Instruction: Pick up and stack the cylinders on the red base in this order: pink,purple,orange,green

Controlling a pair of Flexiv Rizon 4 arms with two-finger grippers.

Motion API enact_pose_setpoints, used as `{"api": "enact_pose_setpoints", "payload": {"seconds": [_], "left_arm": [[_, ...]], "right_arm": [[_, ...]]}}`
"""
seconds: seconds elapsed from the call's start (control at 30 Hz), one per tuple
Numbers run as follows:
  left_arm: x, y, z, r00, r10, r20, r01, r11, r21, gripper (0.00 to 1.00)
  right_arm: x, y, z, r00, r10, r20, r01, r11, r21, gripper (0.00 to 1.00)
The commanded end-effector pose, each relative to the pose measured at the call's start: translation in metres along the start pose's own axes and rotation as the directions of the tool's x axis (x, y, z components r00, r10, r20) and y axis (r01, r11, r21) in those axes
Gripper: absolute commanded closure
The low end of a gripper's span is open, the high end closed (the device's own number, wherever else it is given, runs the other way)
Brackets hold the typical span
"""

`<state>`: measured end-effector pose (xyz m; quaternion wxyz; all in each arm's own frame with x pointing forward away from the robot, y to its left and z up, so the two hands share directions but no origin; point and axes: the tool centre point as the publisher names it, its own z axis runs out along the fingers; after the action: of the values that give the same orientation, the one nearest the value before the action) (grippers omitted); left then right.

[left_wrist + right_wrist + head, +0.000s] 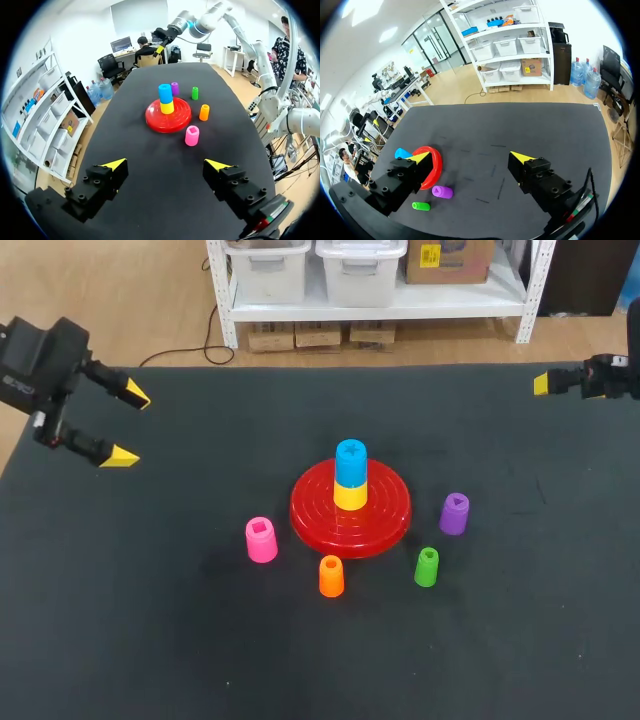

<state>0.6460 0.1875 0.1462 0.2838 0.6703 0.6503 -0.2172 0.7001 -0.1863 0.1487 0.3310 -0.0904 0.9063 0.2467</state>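
The red base (385, 523) sits mid-table with a yellow cylinder (350, 496) and a blue cylinder (351, 462) stacked on it. Around its near side stand the pink cylinder (261, 539), orange cylinder (331, 576), green cylinder (427, 567) and purple cylinder (454, 513). My left gripper (128, 425) is open at the far left edge, holding nothing. My right gripper (545, 383) is at the far right edge, also open and empty. From the left wrist, the pink cylinder (192, 135) lies well ahead of the left gripper (166, 164). From the right wrist, the purple cylinder (442, 192) and green cylinder (421, 206) show beside the right gripper (470, 157).
The black table (150, 620) has bare room on both sides of the base and along its near edge. Nothing else stands on it.
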Motion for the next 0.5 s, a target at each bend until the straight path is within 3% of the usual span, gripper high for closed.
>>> {"api": "enact_pose_setpoints", "payload": {"seconds": [0.03, 0.17, 0.23, 0.3, 0.4, 0.5], "left_arm": [[0.000, -0.001, 0.000, 1.000, 0.001, -0.001, -0.001, 1.000, -0.002, 0.00], [0.000, -0.001, 0.000, 1.000, 0.001, -0.001, -0.001, 1.000, -0.002, 0.00], [0.000, -0.001, 0.000, 1.000, 0.001, -0.001, -0.001, 1.000, -0.002, 0.00], [0.000, -0.001, 0.000, 1.000, 0.001, -0.001, -0.001, 1.000, -0.002, 0.00], [0.000, -0.001, 0.000, 1.000, 0.001, -0.001, -0.001, 1.000, -0.002, 0.00], [0.000, -0.001, 0.000, 1.000, 0.001, -0.001, -0.001, 1.000, -0.002, 0.00]], "right_arm": [[0.000, 0.001, 0.000, 1.000, 0.001, -0.001, -0.001, 1.000, 0.005, 0.00], [-0.013, 0.010, -0.004, 0.982, -0.190, -0.003, 0.190, 0.981, 0.048, 0.00], [-0.020, 0.024, -0.008, 0.947, -0.320, -0.007, 0.319, 0.945, 0.069, 0.00], [-0.025, 0.040, -0.008, 0.892, -0.450, -0.045, 0.453, 0.888, 0.086, 0.00], [-0.028, 0.068, -0.005, 0.793, -0.600, -0.108, 0.606, 0.794, 0.038, 0.00], [-0.022, 0.097, -0.003, 0.641, -0.750, -0.166, 0.750, 0.657, -0.075, 0.00]]}}
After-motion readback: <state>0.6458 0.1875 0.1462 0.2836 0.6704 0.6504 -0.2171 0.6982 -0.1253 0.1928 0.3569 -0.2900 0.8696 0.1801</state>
